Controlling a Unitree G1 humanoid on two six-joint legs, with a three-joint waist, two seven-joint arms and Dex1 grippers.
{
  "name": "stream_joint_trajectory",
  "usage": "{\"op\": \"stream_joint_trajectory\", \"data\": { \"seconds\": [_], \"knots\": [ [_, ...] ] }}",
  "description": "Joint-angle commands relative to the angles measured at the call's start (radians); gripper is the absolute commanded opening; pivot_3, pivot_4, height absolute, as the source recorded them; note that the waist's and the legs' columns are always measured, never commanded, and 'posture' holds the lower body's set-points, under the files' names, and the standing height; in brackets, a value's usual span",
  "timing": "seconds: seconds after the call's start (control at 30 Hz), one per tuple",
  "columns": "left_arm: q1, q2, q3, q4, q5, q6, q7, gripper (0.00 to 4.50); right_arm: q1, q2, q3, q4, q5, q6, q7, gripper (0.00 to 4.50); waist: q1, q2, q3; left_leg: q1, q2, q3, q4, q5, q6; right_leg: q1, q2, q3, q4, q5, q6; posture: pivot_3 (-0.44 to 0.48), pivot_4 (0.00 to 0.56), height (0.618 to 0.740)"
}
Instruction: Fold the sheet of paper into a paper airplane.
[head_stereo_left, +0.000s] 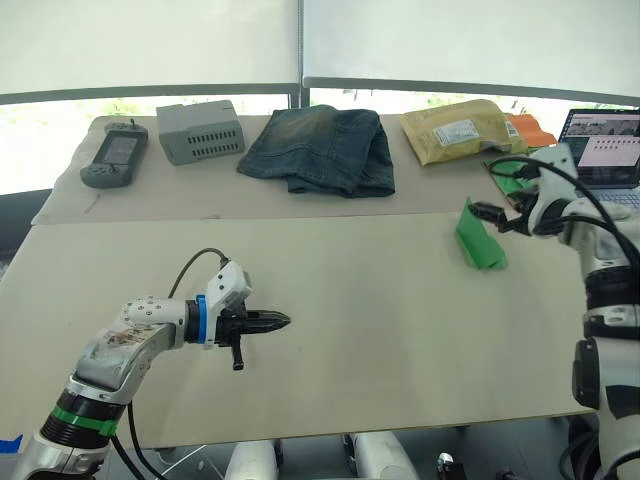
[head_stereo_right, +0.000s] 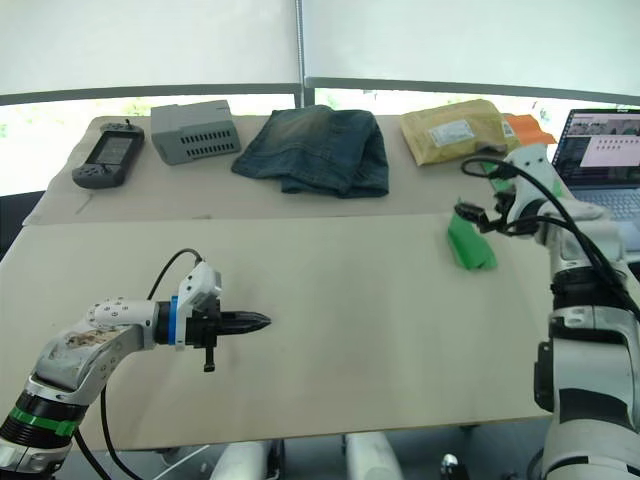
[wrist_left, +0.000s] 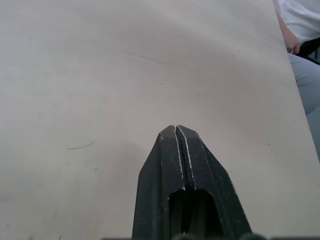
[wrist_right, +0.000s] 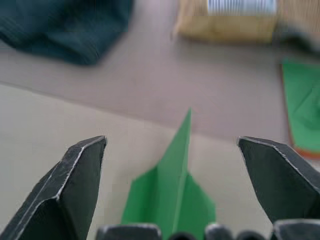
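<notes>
The left tool (head_stereo_left: 280, 321) hovers pinched tight over bare counter (head_stereo_left: 380, 330), holding nothing. Farther right, the right tool (wrist_right: 172, 165) gapes wide, the paper airplane (head_stereo_left: 478, 238) on the counter between its fingers, pointed tip rising. Behind lie one pair of jeans (head_stereo_left: 325, 148) and a laptop (head_stereo_left: 605, 145), cut off.

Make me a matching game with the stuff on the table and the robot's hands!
Things:
1. paper airplane
2. blue jeans
3. left gripper
4. right gripper

Descriptions:
A. jaws wide open
B. bright green, folded to a point
C. jaws closed, above bare table
D. heaped at the back, beside the grey box

Pairs: 1-B, 2-D, 3-C, 4-A
</notes>
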Motion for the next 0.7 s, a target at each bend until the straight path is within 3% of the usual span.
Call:
{"op": "stream_joint_trajectory", "data": {
  "seconds": [0.03,0.17,0.3,0.53,0.7],
  "knots": [
    [0.0,-0.002,0.07,-0.026,-0.045,0.014,0.019,0.0,0.158,0.002,-0.048,-0.394,0.159,0.026,0.129,4.47,0.001,0.0,0.0,0.0,0.0,-0.001,0.0,0.0,0.0,0.0,0.0,-0.001,0.0,-0.001,0.001,0.0,0.15,0.728],
    [0.02,-0.021,0.137,-0.024,-0.054,0.007,0.082,0.0,0.394,0.028,-0.057,-0.703,0.255,0.025,0.164,4.47,0.003,0.0,0.0,0.0,0.0,-0.002,0.0,0.0,0.0,0.001,0.0,-0.001,0.001,-0.002,0.003,0.0,0.15,0.728],
    [0.067,-0.057,0.176,-0.037,-0.015,-0.038,0.159,0.0,0.628,0.058,-0.04,-0.857,0.236,-0.063,0.154,4.47,0.013,0.0,0.0,-0.001,-0.001,-0.002,0.002,0.0,0.0,0.001,-0.002,-0.001,0.001,-0.002,0.004,0.0,0.15,0.728],
    [0.222,-0.115,0.189,-0.083,0.104,-0.133,0.319,0.0,0.85,0.135,-0.034,-0.849,0.158,-0.227,0.089,4.47,0.021,0.0,-0.001,0.001,-0.001,0.0,0.004,0.0,0.0,0.002,-0.002,-0.001,0.001,-0.002,0.005,0.0,0.15,0.728],
    [0.275,-0.126,0.19,-0.053,0.111,-0.167,0.312,0.0,0.902,0.171,-0.041,-0.775,0.137,-0.326,0.079,4.47,0.022,0.0,-0.001,0.001,-0.001,0.0,0.006,0.0,0.0,0.002,-0.002,0.0,0.003,-0.002,0.005,0.0,0.15,0.728]
  ]
}}
